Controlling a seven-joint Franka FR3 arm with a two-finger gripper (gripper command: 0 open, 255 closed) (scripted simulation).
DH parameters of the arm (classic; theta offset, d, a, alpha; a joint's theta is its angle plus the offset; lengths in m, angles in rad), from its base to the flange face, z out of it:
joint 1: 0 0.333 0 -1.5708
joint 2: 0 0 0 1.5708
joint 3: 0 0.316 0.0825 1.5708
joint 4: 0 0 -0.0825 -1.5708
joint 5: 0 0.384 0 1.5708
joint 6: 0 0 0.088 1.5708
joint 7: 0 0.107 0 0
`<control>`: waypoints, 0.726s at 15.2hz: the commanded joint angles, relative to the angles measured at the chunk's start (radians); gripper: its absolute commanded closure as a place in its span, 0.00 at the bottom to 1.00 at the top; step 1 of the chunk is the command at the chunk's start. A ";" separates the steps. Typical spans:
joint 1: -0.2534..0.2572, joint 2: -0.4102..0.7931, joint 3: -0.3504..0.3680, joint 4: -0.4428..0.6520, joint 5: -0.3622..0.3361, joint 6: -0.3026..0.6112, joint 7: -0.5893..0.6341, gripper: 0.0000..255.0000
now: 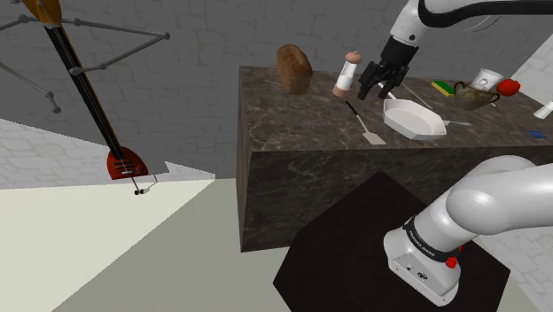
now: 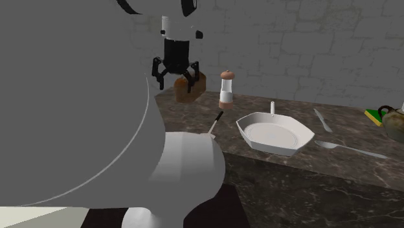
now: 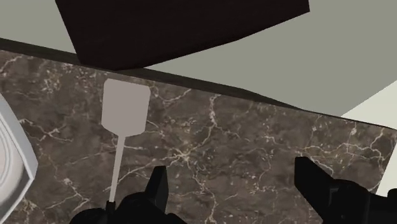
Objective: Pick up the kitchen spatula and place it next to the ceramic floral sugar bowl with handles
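Dark veined counter [image 1: 292, 120]: spatula [image 1: 362, 121], white dish [image 1: 413, 119]

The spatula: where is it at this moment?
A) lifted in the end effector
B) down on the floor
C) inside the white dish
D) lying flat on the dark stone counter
D: the spatula lies flat on the counter beside the white dish, and the open end effector hangs above it with nothing between its fingers.
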 commanded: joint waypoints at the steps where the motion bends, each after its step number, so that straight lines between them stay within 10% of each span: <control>1: -0.020 0.044 -0.009 -0.013 -0.016 0.065 0.011 0.00; 11: -0.126 0.298 -0.080 -0.021 -0.095 0.359 0.052 0.00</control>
